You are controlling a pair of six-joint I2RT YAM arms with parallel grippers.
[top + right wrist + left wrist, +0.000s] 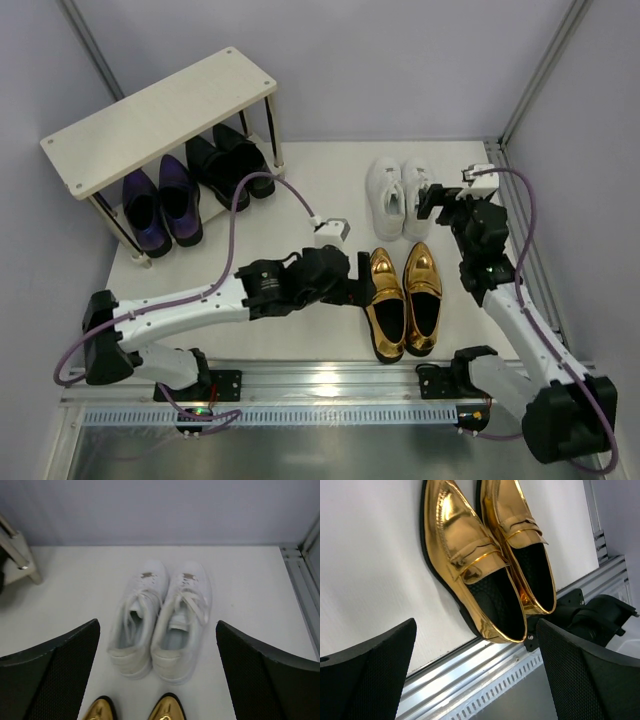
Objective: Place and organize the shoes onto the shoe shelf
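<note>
Mirror-glossy metallic gold loafers; matt white sneakers, perhaps leather; smooth pale-board shelf on thin metal legs.

the left arm and right arm pair white link shells with black joint housings, a purple cable runs along each to a white wrist block, and the left gripper and right gripper carry black wedge fingers with dotted faces.
</note>
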